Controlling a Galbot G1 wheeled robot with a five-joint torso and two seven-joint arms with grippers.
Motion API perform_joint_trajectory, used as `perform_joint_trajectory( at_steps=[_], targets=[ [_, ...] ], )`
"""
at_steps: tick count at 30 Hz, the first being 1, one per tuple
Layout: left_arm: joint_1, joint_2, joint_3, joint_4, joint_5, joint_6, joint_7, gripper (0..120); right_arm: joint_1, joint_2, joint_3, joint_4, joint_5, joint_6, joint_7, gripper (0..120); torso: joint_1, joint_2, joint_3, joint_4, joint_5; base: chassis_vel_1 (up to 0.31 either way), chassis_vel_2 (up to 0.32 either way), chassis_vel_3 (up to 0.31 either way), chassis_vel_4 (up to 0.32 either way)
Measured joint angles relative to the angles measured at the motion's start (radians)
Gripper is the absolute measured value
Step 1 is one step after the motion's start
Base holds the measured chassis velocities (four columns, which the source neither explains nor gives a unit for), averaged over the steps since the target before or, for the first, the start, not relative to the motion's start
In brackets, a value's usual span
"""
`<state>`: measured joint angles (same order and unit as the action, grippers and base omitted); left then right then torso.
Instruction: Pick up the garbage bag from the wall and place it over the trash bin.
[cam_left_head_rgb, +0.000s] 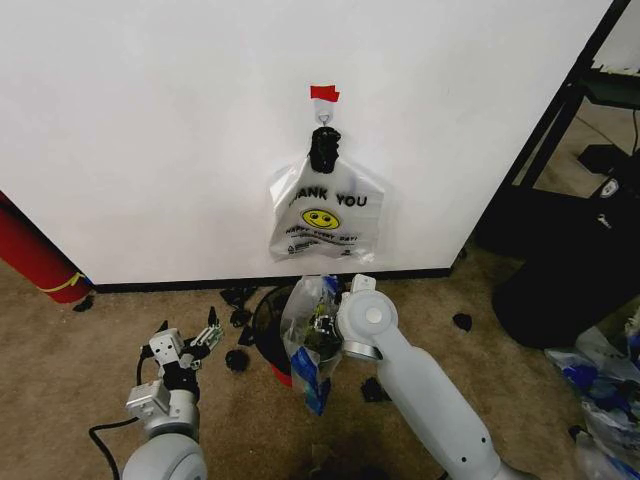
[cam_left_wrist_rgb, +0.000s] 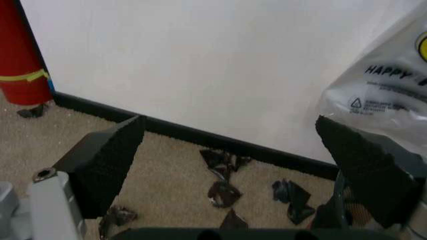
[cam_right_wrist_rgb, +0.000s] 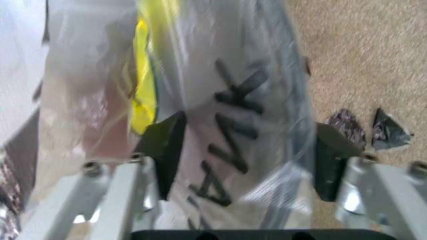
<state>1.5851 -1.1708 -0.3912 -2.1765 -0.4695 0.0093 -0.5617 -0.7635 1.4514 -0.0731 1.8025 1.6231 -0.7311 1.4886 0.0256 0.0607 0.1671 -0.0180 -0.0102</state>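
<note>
Right gripper (cam_left_head_rgb: 322, 335), lower centre of head view, is closing on the garbage bag (cam_left_head_rgb: 312, 345) w/ blue side panels; right wrist view shows plastic bunched between its fingers. Bag is off the wall (cam_left_head_rgb: 150, 120), sitting in the trash bin (cam_left_head_rgb: 268, 322), with trash inside it. So pickup isn't done; gripping the full bag and lifting it out is left.

Left gripper (cam_left_head_rgb: 190, 345) sits lower left, open wide, empty.

A whiter bag (cam_left_head_rgb: 325, 215) hangs on the hook under red tape (cam_left_head_rgb: 324, 93), centre frame: "THANK YOU", smiley, "HAPPY…". Bin bag's print reads roughly "HANK".
</note>
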Motion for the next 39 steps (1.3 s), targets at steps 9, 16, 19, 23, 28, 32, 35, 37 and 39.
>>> perform_joint_trajectory(
  at_steps=[9,16,19,23,28,32,35,37,39],
  targets=[
    [-0.009,0.001,0.013,0.009,0.002,-0.002,0.000,100,-0.007,0.019,0.005,-0.013,-0.017,0.000,0.003,24,0.000,0.000,0.000,-0.0001,0.0000,0.000,0.000,0.000,0.000],
    [-0.021,-0.001,0.030,0.024,0.004,-0.002,-0.004,100,-0.027,0.027,0.042,-0.029,-0.011,0.001,-0.010,0,0.000,0.000,0.000,-0.0001,0.0001,0.000,0.000,0.000,0.000],
    [-0.023,0.000,0.036,0.028,0.005,-0.001,-0.004,100,-0.044,0.032,0.065,-0.024,-0.016,0.010,-0.022,0,0.000,0.000,0.000,-0.0001,0.0002,0.000,0.000,0.000,0.000],
    [-0.027,0.003,0.039,0.032,0.005,0.000,-0.004,100,-0.060,0.025,0.078,0.002,-0.017,0.021,-0.035,0,0.000,0.000,0.000,0.0000,0.0001,0.000,0.000,0.000,0.000],
    [-0.035,0.021,0.041,0.021,0.001,0.008,-0.005,100,-0.076,-0.007,0.094,0.079,-0.014,0.038,-0.047,0,0.000,0.000,0.000,0.0000,0.0000,0.000,0.000,0.000,0.000],
    [-0.039,0.074,0.047,-0.014,-0.019,0.038,-0.004,100,-0.102,-0.042,0.117,0.146,0.003,0.050,-0.057,0,0.000,0.000,0.000,0.0001,0.0000,0.000,0.000,0.000,0.000],
    [-0.051,0.139,0.061,-0.048,-0.041,0.077,-0.003,100,-0.131,-0.068,0.139,0.196,0.016,0.060,-0.066,0,0.000,0.000,0.000,0.0000,0.0002,0.000,0.000,0.000,0.000],
    [-0.071,0.207,0.078,-0.079,-0.066,0.119,-0.002,100,-0.159,-0.096,0.161,0.242,0.037,0.067,-0.067,0,0.000,0.000,0.000,-0.0002,0.0002,0.000,0.000,0.000,0.000],
    [-0.105,0.279,0.099,-0.107,-0.110,0.161,0.000,100,-0.184,-0.121,0.191,0.283,0.066,0.069,-0.063,0,0.000,0.000,0.000,-0.0001,0.0000,0.000,0.000,0.000,0.000]
  ],
)
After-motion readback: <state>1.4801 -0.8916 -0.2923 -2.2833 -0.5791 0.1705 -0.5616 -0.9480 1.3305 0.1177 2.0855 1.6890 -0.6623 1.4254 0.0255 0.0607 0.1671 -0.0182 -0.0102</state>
